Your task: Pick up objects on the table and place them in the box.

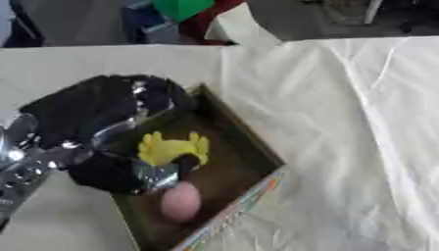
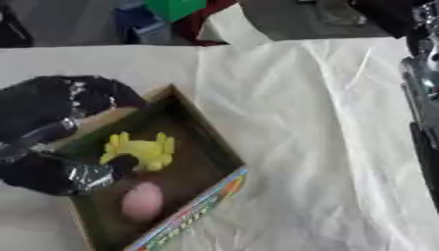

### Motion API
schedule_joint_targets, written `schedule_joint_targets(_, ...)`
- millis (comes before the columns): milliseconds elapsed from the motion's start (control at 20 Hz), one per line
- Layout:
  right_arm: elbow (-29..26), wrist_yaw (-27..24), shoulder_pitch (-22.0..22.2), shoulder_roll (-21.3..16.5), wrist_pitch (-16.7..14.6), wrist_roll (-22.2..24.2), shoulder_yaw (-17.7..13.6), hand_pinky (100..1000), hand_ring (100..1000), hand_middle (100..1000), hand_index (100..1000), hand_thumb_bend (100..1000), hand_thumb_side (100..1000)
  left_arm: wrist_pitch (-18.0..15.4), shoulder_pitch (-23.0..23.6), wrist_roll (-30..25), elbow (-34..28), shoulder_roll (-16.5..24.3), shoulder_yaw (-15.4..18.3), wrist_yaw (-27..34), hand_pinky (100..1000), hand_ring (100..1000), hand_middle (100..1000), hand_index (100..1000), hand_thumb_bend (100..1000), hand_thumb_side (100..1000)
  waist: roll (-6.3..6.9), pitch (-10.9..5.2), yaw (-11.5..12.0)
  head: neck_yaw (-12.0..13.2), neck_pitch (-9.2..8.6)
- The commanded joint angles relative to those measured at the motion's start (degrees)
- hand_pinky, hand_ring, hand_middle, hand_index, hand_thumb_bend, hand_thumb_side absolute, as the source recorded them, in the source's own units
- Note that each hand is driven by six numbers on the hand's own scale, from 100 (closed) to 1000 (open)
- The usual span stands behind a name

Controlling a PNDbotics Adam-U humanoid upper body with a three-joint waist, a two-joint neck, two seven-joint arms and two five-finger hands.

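A cardboard box with a colourful printed front edge lies askew on the white cloth. Inside it are a yellow toy with finger-like prongs and a pink egg-shaped thing. My left hand hangs over the box's left wall. Its fingers are spread above the far rim, and its thumb hangs above the yellow toy. My right arm shows only at the right edge of the right eye view, where a black part of my right hand is cut off by the frame.
A white, creased cloth covers the table to the right of the box. Beyond the far edge are a green object, blue and red items and dark furniture.
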Motion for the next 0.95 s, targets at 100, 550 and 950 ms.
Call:
schedule_joint_targets(100, -1.78, 0.85, -0.89, -0.06, -0.54, -0.89, -0.34, 669, 712, 543, 807, 100, 398, 1.51, 1.81, 14.76, -0.94, -1.31, 7.7, 11.59, 549, 781, 739, 902, 100, 1000, -0.1, -1.7, 0.38, -1.08, 0.1)
schedule_joint_targets(550, -3.09, 1.91, -1.13, 0.91, -5.94, -5.4, -0.24, 669, 726, 589, 821, 100, 426, -7.15, 9.61, 38.39, -0.94, -3.01, 18.99, 31.53, 528, 742, 704, 876, 114, 1000, -0.25, -2.04, 1.17, -2.03, 0.79)
schedule_joint_targets(950, -3.05, 4.05, 0.35, 1.44, -15.01, -11.06, -1.03, 668, 757, 629, 832, 100, 467, -18.2, 17.47, 45.02, -0.94, -6.04, 24.0, 35.48, 535, 714, 667, 864, 143, 1000, -0.71, -2.26, 1.76, -3.63, 0.51)
